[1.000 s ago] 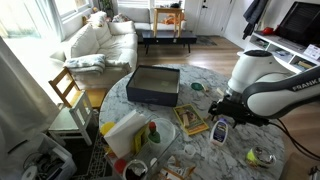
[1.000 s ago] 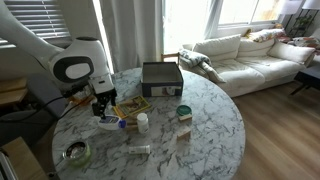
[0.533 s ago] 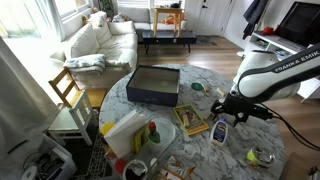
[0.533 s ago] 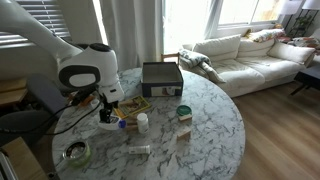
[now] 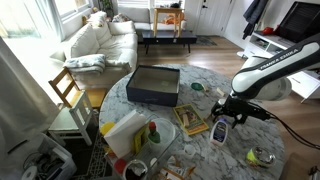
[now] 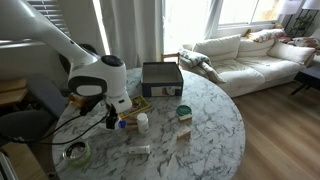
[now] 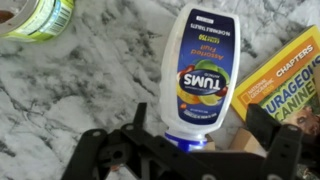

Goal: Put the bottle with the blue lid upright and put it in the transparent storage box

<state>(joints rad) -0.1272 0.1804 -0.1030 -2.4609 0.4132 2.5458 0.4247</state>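
**Round Marble Table in a Sunny Room**

Sunlight fills a living room with a white couch (image 5: 95, 40) at the upper left. A round marble table (image 5: 200, 102) fills the middle of both exterior views. At its lower left edge sits the see-through box (image 5: 122, 128). Something yellow shows in it, but I cannot tell what. Near the middle stands a dark box (image 5: 153, 85) with its top open. To the right of it lies a yellow book (image 5: 190, 120). Just right of the book, the bottle with the blue lid (image 7: 200, 65) lies on its side on the marble. In the wrist view its lid end points down the frame, between the jaws of the gripper (image 7: 190, 150). The jaws stand wide apart, not squeezing it. A green tub (image 7: 40, 15) lies at the upper left of that view.
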